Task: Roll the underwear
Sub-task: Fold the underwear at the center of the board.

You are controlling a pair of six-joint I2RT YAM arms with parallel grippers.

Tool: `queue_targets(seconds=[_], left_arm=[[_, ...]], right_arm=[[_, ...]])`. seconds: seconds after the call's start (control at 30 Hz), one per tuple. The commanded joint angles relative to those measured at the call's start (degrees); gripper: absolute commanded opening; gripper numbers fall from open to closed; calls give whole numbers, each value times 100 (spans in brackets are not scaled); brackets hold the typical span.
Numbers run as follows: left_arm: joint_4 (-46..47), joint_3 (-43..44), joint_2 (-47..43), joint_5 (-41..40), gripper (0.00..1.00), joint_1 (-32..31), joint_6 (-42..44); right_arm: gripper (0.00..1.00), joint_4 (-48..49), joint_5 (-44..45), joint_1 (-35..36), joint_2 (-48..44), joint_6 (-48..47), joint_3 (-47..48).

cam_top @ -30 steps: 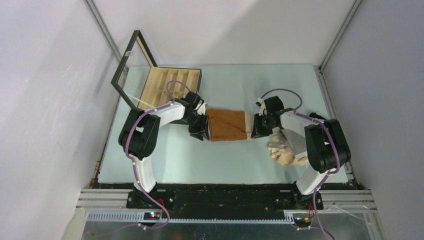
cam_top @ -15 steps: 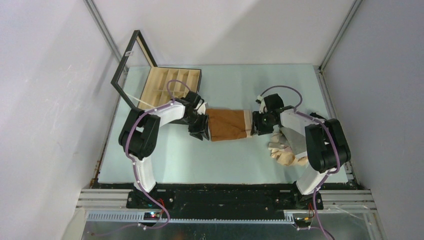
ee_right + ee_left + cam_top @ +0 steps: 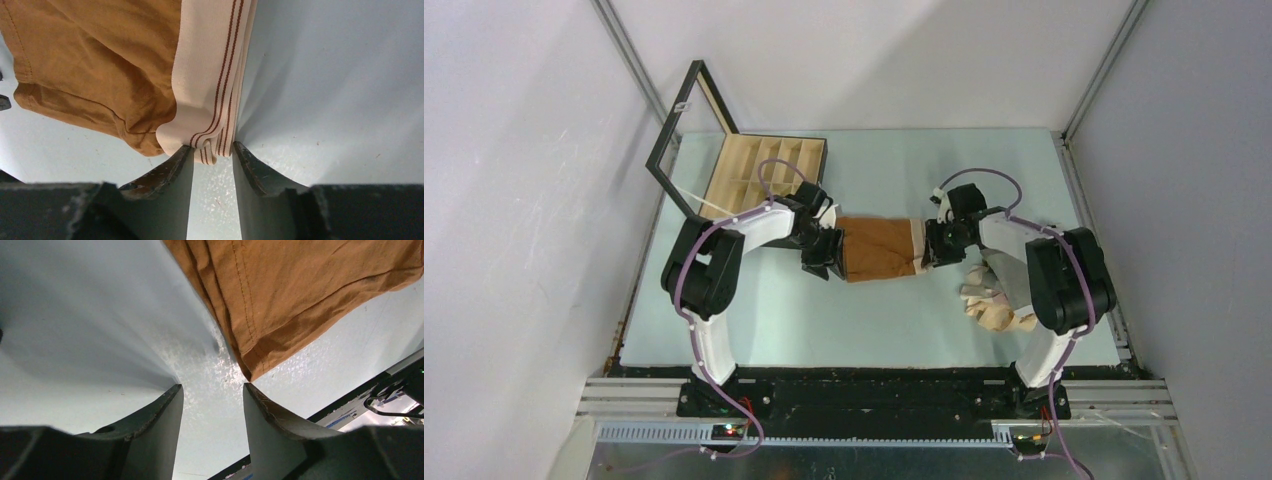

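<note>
Rust-brown underwear (image 3: pixel 879 250) flat, unrolled; left gripper (image 3: pixel 212 386) apart, empty, at its 9 o'clock hem; right gripper (image 3: pixel 212 146) astride waistband (image 3: pixel 210 75), grip uncertain; other underwear (image 3: pixel 992 308) heaped unrolled at 4 o'clock

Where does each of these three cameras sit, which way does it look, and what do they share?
Top external: fixed above and behind the arms, looking down at the table; both arms show, left gripper and right gripper at opposite ends of the rust-brown underwear.
Left wrist: on the left wrist, looking past its own fingers at the garment's hem corner.
Right wrist: on the right wrist, looking past its own fingers at the striped waistband.
Shared: all three show that underwear.
</note>
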Motion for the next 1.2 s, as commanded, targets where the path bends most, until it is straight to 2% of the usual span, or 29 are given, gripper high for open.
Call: queue_targets(seconds=[0.0, 0.13, 0.17, 0.27, 0.37, 0.47, 0.53, 0.6, 0.67, 0.73, 0.77, 0.87, 1.0, 1.17], left_arm=[[-11, 116, -104, -23, 55, -54, 137], [-16, 122, -115, -14, 55, -55, 156], [2, 126, -122, -18, 55, -54, 167], [26, 124, -270, -1, 54, -50, 304], [134, -50, -602, -182, 55, -63, 864], [1039, -690, -1523, -497, 57, -106, 1503], [1561, -1298, -2110, -369, 59, -208, 2288], [2099, -1843, -2724, -126, 59, -388, 3244], [2498, -2444, -3274, 177, 59, -625, 4476], [2849, -3054, -3728, 335, 57, -913, 6183], [3139, -3245, -3923, 342, 56, -998, 6534], [3790, -3817, -4001, 323, 51, -1211, 7613], [4329, -4041, -3655, 377, 49, -1263, 8584], [4467, -3924, -3018, 419, 49, -1269, 9094]], right_arm=[[37, 156, -81, -19, 271, 21, 159], [18, 180, -192, -15, 356, 74, 183], [10, 175, -185, -15, 369, 104, 180], [0, 85, -191, -39, 359, 174, 181], [0, -101, -303, -102, 295, 220, 179], [0, -308, -575, -189, 148, 315, 146], [0, -480, -771, -226, 37, 351, 85], [0, -634, -922, -250, -59, 363, -10], [0, -703, -1015, -272, -135, 400, -133], [0, -674, -1038, -318, -201, 438, -278], [0, -621, -1039, -333, -245, 458, -367], [0, -524, -1039, -400, -331, 511, -512], [0, -467, -1058, -443, -410, 529, -663], [0, -428, -1103, -453, -483, 624, -754]])
